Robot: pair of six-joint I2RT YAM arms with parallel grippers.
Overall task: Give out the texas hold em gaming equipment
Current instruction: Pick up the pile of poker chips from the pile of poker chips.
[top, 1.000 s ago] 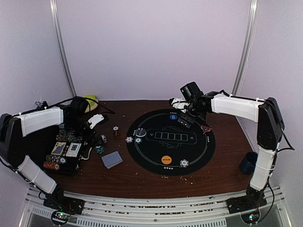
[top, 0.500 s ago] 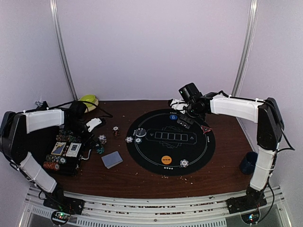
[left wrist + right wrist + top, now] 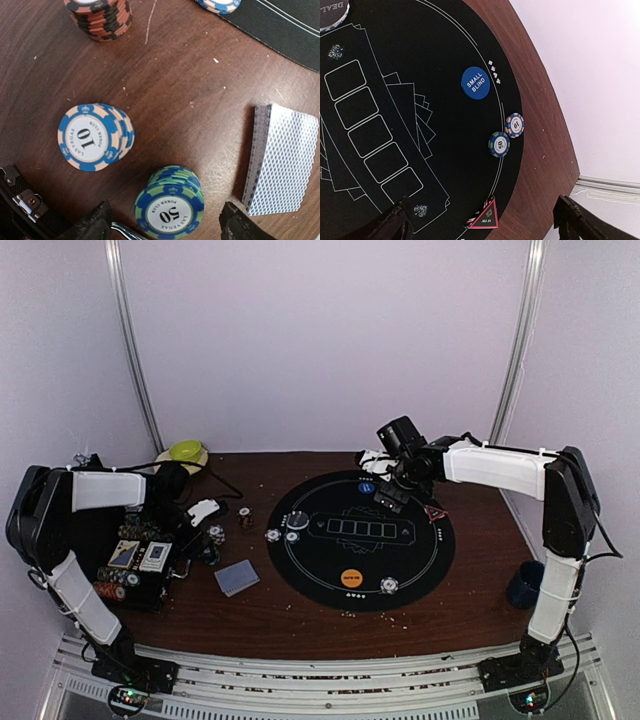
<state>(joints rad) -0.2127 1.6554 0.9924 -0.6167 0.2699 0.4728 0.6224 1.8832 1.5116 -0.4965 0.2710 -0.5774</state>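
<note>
— Chips are sitting in little stacks on the brown table. What are they looking like?

— The blue stack is showing a white middle with "10" and is leaning a bit. The green stack is showing "50". The orange stack is standing farther off. The card deck is lying near them, grey-blue backs up.

— What is the left gripper doing?

— Its jaws are hanging wide apart, one on each side of the green stack, and they are gripping nothing. The black case is peeking in just beside it.

— And what is lying on the round black mat?

— The blue button reading "SMALL BLIND" is lying near the far rim. The ten chip and the fifty chip are sitting close together on the rim line. The red triangle is saying "ALL IN". The orange button is lying at the near side.

— Is the right gripper holding anything?

— No. It is hanging over the mat with its jaws spread wide and nothing between them.

— What is changing since a second ago?

— The left gripper has been sliding toward the near edge, coming over the stacks, and its arm is folding in more. The right arm is staying almost where it was. The card deck and the buttons are staying put.
</note>
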